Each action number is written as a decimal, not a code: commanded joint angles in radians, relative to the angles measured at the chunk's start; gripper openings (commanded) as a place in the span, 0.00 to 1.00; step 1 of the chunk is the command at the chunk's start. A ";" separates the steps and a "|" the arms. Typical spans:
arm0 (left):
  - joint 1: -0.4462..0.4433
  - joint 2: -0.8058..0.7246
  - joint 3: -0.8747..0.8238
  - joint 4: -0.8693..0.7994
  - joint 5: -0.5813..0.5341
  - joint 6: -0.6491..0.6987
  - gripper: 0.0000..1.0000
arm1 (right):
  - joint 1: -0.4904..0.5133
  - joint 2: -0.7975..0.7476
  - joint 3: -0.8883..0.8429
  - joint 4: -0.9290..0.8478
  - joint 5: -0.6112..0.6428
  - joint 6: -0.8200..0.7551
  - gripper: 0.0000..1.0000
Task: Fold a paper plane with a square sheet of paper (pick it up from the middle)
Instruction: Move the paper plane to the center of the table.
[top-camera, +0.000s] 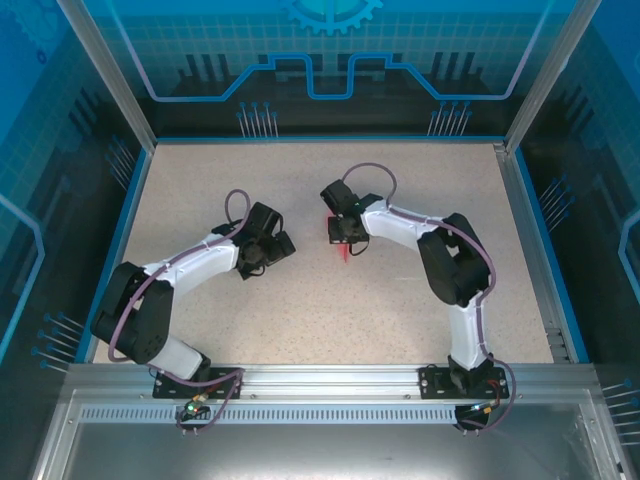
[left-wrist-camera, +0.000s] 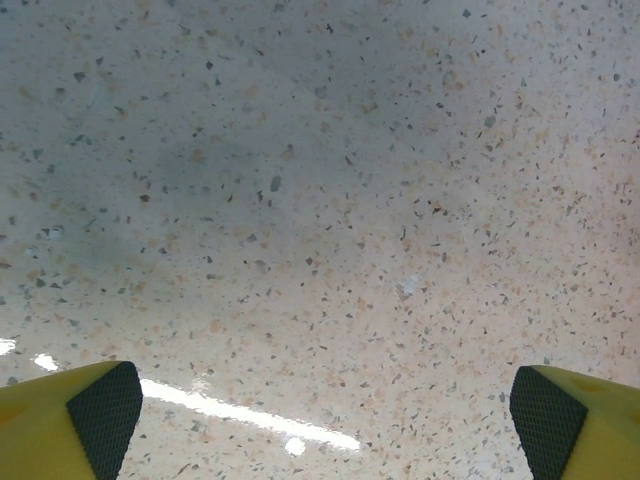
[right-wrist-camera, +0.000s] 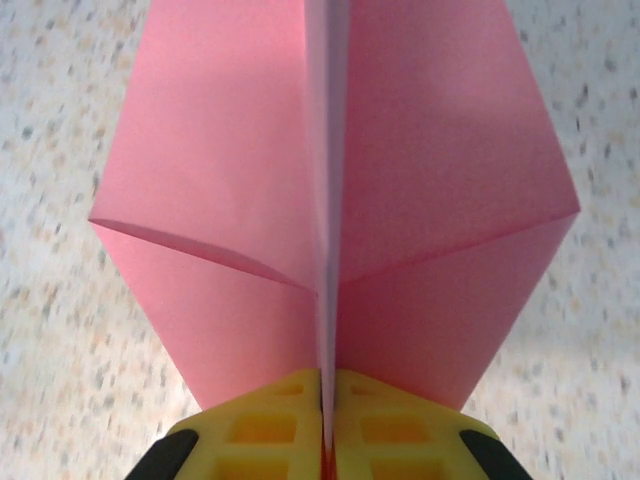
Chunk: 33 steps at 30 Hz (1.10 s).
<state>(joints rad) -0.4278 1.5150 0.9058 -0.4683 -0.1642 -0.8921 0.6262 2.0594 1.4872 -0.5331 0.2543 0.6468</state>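
Seen from above, two white-and-black robot arms are bolted to a metal rail (top-camera: 330, 378) at the near edge of a speckled beige table (top-camera: 400, 320), inside an enclosure with blue see-through walls (top-camera: 60, 120). Both arms bend inward, and their tips are near each other but apart.

The right gripper (top-camera: 345, 238) sits just right of the table's centre, clenched on a folded pink paper (top-camera: 343, 253). From above the paper shows as a thin red sliver poking out on the gripper's near side.

The right wrist camera gives a close look. Two yellow fingers (right-wrist-camera: 270, 430) press together at the bottom of the picture, pinching the paper along its centre crease. The crease runs straight up the middle of the view. A pink flap spreads out to each side of it. On each flap a slanted fold line runs from the outer corner in toward the crease. The outline comes to a corner on either side and narrows toward the fingers. The table lies blurred behind. Whether the paper touches it cannot be told.

The left gripper (top-camera: 268, 248) sits left of centre, apart from the paper, with its jaws spread wide and holding nothing. In the left wrist view its two yellow fingertips (left-wrist-camera: 40, 430), each faced with a black textured pad (left-wrist-camera: 105, 415), sit in the bottom corners. Bare table and a streak of reflected light lie between them.
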 joint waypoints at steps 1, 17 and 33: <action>0.011 -0.028 -0.016 -0.039 -0.021 0.005 0.98 | -0.021 0.067 0.078 -0.046 0.009 -0.024 0.08; 0.012 -0.011 -0.006 -0.048 -0.009 0.013 0.99 | -0.029 0.201 0.231 -0.173 0.021 -0.007 0.18; 0.094 -0.108 0.144 -0.176 -0.134 0.106 0.99 | -0.055 -0.259 0.203 -0.264 0.141 -0.075 0.83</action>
<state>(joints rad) -0.3721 1.4460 1.0065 -0.5926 -0.2337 -0.8352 0.5964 1.8957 1.7088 -0.7654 0.3248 0.5922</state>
